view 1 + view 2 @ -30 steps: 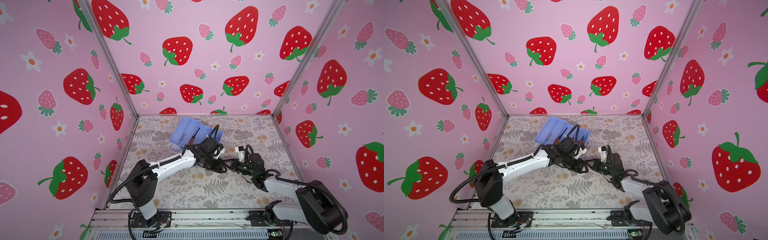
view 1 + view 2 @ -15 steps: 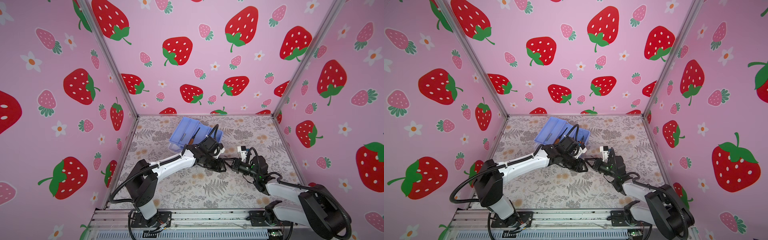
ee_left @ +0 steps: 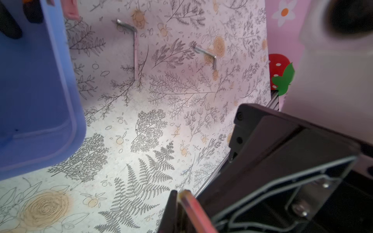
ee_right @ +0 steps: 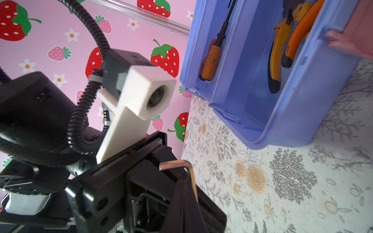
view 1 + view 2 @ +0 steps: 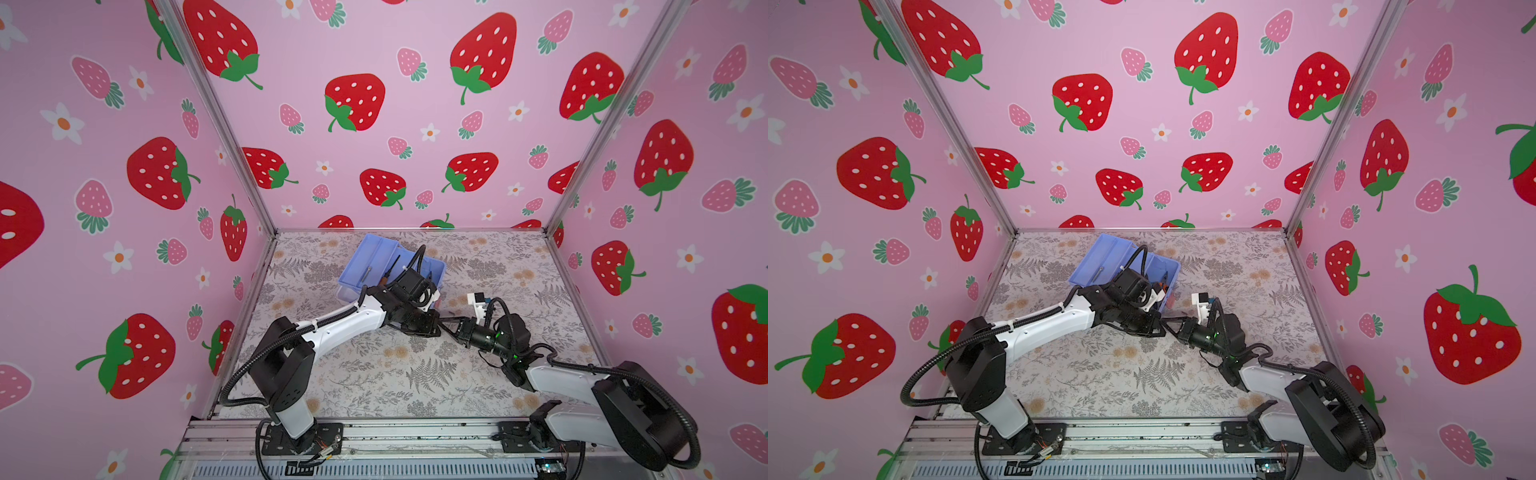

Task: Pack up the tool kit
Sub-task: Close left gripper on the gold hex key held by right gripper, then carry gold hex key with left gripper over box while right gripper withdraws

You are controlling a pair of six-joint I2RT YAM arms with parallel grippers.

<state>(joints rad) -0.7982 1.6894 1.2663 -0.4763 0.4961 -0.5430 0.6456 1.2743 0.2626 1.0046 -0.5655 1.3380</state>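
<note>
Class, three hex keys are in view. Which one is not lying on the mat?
The hex key pinched in the right hand, bent end poking out. The longer key and shorter key both lie flat on the mat.

Box (image 4: 302, 105) is periwinkle blue, pliers (image 4: 275, 58) orange-handled, walls (image 5: 291, 54) strawberry-patterned pink.

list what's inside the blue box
Orange-handled pliers lie in the base; an orange-handled screwdriver lies in the tray. The left arm hides part of it in both top views.

In both top views the left arm (image 5: 345, 326) is covering the blue box's (image 5: 374, 259) five-o'clock corner; fingers (image 4: 181, 201) are hiding most of the hex key (image 4: 173, 163).
</note>
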